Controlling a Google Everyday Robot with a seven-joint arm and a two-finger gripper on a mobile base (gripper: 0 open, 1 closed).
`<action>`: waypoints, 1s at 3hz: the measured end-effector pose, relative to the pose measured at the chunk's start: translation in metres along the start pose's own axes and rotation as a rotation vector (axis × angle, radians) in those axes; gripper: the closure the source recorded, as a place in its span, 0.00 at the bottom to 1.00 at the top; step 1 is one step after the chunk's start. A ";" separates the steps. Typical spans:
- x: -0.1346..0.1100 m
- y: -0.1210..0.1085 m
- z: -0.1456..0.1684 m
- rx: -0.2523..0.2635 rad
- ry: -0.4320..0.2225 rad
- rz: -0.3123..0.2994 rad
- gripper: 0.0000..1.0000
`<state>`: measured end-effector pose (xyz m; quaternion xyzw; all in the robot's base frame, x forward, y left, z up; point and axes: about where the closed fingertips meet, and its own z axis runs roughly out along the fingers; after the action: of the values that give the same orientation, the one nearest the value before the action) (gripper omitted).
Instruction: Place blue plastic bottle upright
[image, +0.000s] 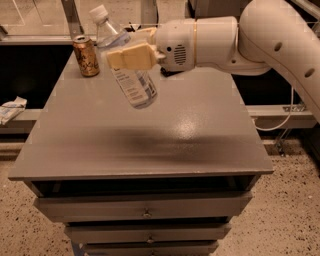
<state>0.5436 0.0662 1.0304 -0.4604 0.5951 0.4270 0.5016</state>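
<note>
Grey cabinet surface (200, 135) is overhung by the blue plastic bottle (136, 89), clamped mid-body in the pincer (135, 46) just right of the bronze drink can (86, 56). Its long axis is tilted, cap up-left; righting is judged needed.

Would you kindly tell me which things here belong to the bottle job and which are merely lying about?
For the job:
- blue plastic bottle, held tilted above the table
- gripper, clamped on the bottle

Lying about:
- bronze drink can, upright at the table's far corner
- white crumpled item on the ledge beside the table
</note>
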 end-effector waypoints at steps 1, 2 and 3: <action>-0.001 0.001 0.004 0.003 0.010 -0.040 1.00; 0.009 0.003 -0.021 0.037 -0.143 -0.013 1.00; 0.011 0.006 -0.041 0.053 -0.216 -0.060 1.00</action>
<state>0.5288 0.0261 1.0248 -0.4161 0.5346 0.4429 0.5872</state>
